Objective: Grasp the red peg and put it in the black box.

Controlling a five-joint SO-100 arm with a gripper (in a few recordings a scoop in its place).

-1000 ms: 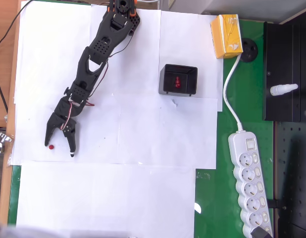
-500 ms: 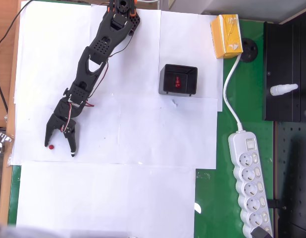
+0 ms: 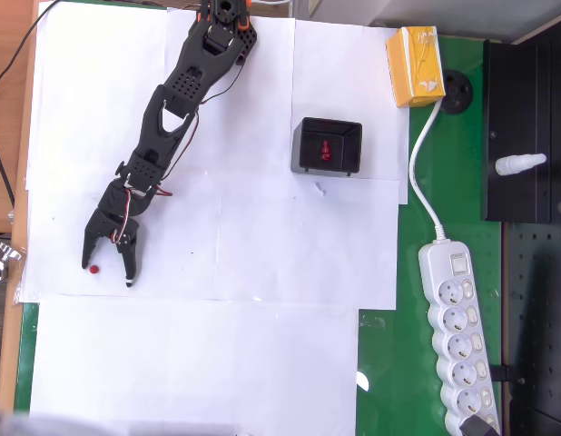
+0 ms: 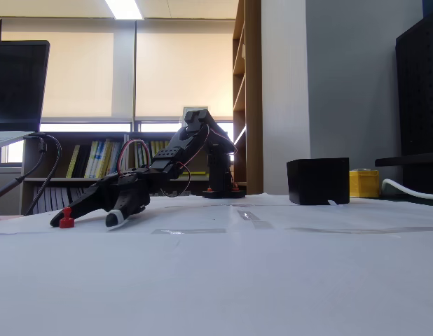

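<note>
White paper sheets [image 3: 262, 245] cover our table. We have the black two-finger gripper [image 3: 106, 272] lowered with its jaws spread so they straddle the tiny dark-red peg [image 3: 95, 269], which stands on the paper just inside the left finger in the overhead view — ungrasped. The small square black box [image 3: 327, 146] waits well apart. Against half a second earlier, we see only the right finger shifted, slightly inward.

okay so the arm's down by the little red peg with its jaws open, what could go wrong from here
The red peg sits close to one finger of the open gripper, off-centre, so closing may knock it over or flick it away. The black box already holds another red peg, which could make the drop bounce.
</note>
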